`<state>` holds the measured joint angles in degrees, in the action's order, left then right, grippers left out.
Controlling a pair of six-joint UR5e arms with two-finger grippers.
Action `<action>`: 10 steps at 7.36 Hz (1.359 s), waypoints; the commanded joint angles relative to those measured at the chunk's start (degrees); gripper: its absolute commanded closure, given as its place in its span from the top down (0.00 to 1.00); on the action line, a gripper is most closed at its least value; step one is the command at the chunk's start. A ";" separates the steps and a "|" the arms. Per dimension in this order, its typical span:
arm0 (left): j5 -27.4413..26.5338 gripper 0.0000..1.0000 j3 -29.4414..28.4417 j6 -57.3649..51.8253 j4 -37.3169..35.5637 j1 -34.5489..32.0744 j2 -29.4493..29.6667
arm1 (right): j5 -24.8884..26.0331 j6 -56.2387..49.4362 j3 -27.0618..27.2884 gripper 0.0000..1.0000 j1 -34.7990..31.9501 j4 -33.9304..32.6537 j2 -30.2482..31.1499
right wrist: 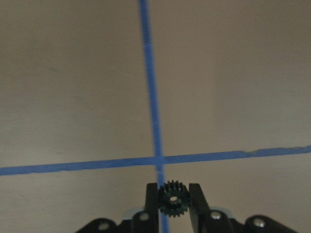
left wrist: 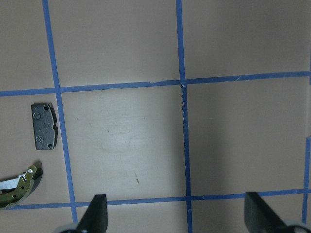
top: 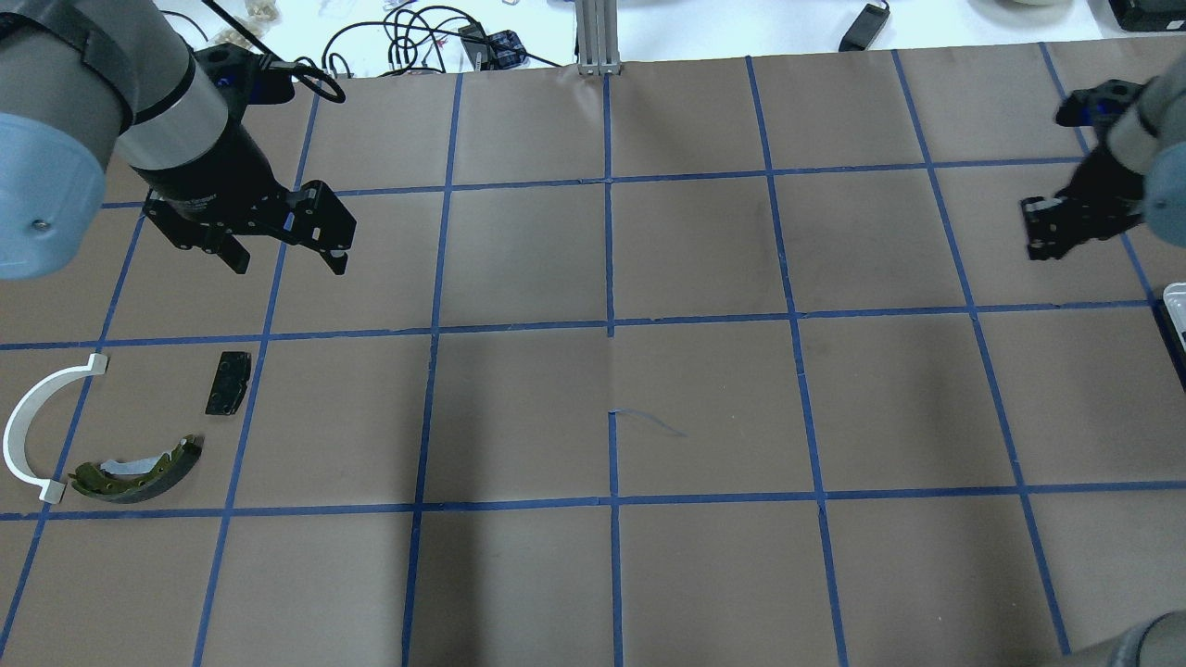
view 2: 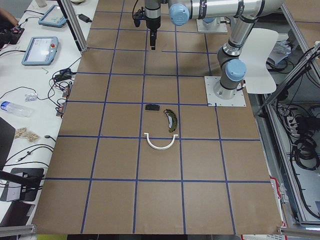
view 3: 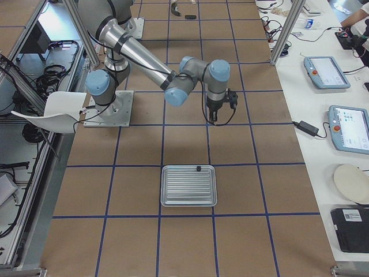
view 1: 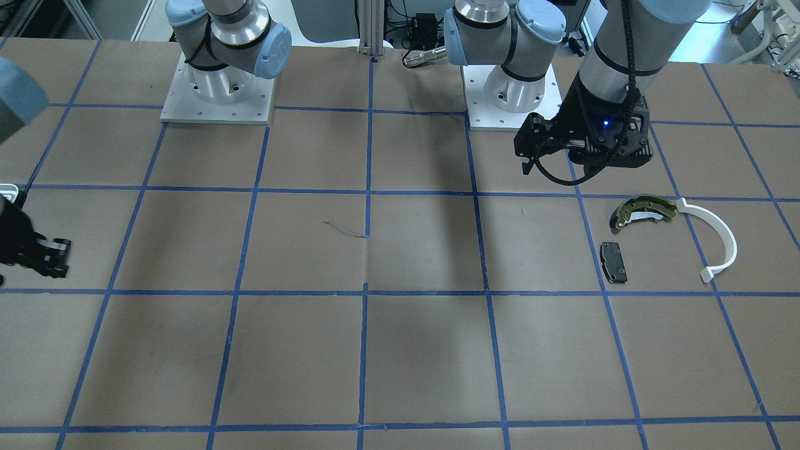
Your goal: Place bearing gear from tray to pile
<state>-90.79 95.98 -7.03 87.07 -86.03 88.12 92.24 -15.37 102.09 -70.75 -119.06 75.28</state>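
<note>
My right gripper (right wrist: 173,200) is shut on a small black bearing gear (right wrist: 173,198) and holds it above a blue tape crossing. In the overhead view it (top: 1042,232) hangs at the far right, near the corner of the silvery tray (top: 1177,304). The whole tray (view 3: 188,185) shows in the exterior right view. The pile lies at the left: an olive-gold brake shoe (top: 139,472), a white arc strip (top: 28,426) and a black pad (top: 228,383). My left gripper (top: 287,264) is open and empty, above the table beyond the pad.
The brown paper table (top: 611,408) carries a blue tape grid. The arm bases (view 1: 217,94) stand on plates at the robot's side. A small dark part (view 3: 198,168) sits at the tray's far rim. Tablets and cables lie on the side bench.
</note>
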 commanded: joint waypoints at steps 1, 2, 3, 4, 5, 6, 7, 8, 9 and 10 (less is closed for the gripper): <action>0.08 1.00 0.08 0.00 -0.06 -0.02 0.03 | -0.13 25.10 0.04 0.07 -21.44 -0.11 -0.04; 0.08 1.00 0.09 0.09 -0.06 -0.02 -0.05 | -0.74 33.21 -0.75 0.07 -30.93 -0.38 -0.13; 0.08 1.00 0.09 0.09 -0.49 -0.02 0.03 | -0.66 38.34 -1.02 0.07 -38.77 -0.73 -0.65; 0.00 1.00 0.17 0.00 -0.41 -0.02 -0.05 | 0.04 43.79 -1.19 0.07 -45.38 -1.26 -2.92; 0.00 1.00 0.17 0.00 -0.41 -0.02 -0.05 | 0.92 47.93 -0.93 0.08 -49.18 -5.79 -5.90; 0.00 1.00 0.17 0.09 -0.50 -0.02 -0.05 | 1.27 48.24 -0.67 0.13 -50.35 -7.31 -8.63; 0.00 1.00 0.17 0.09 -0.50 -0.02 -0.05 | 0.67 48.06 -0.67 0.15 -50.36 -8.98 -10.57; 0.08 1.00 0.17 0.09 -0.50 -0.02 0.03 | 0.75 47.19 -0.67 0.21 -50.37 -9.43 -11.02; 0.00 1.00 0.17 0.09 -0.50 -0.02 -0.05 | 1.27 43.96 -0.67 0.46 -50.28 -10.05 -10.94; 0.00 1.00 0.09 0.00 -0.50 -0.02 -0.05 | 1.36 43.84 -0.41 0.83 -50.28 -10.05 -10.94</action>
<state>-90.77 96.14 -6.96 86.57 -86.04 88.09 93.37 29.73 101.50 -121.00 -128.73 64.48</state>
